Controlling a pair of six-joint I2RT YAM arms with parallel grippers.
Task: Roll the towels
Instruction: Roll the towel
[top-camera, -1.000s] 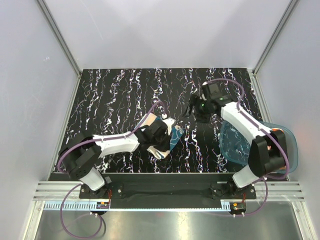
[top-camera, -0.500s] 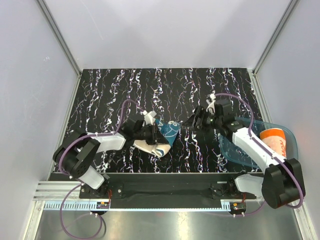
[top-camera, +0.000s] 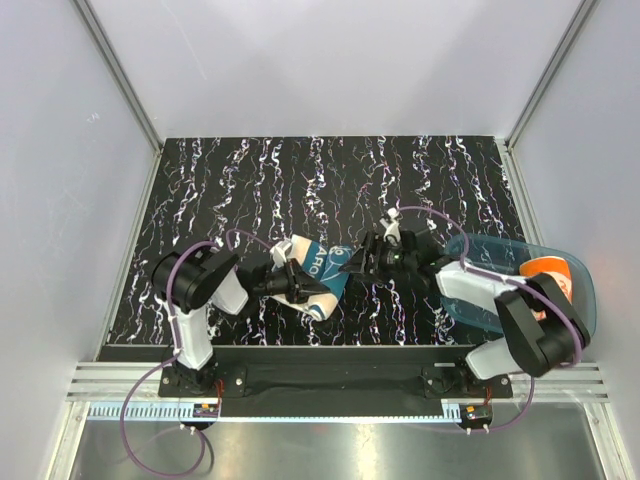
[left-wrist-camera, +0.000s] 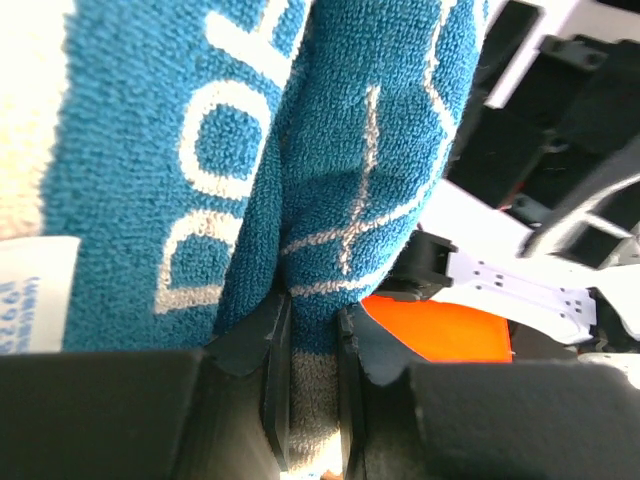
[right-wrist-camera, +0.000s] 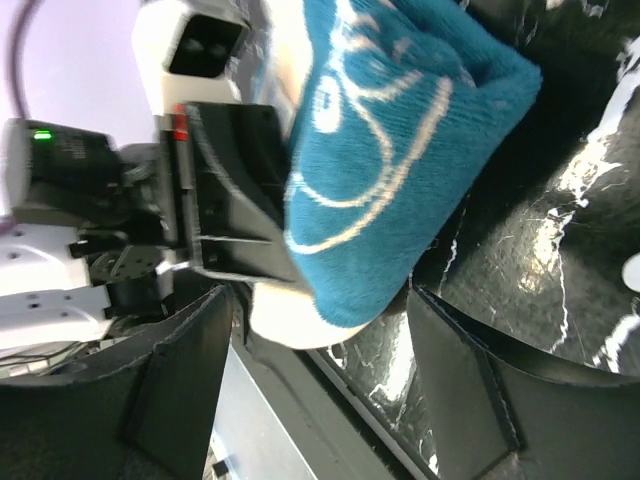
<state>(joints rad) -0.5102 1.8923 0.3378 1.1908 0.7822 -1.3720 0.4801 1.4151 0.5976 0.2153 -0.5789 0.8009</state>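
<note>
**Teal towel (top-camera: 322, 268) held low over the table (top-camera: 220, 190), front centre**
Your left gripper (left-wrist-camera: 305, 330) pinches a fold, nearly closed; your right gripper (right-wrist-camera: 320, 320) stands wide open, empty, the towel's blunt end just beyond its fingertips

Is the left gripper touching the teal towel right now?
Touching. The left wrist view shows the left gripper pinching a fold of the teal towel between its nearly closed jaws.

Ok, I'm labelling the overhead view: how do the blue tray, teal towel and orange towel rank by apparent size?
1. blue tray
2. teal towel
3. orange towel, though the right arm hides part of it, so its full size is unsure.
</note>
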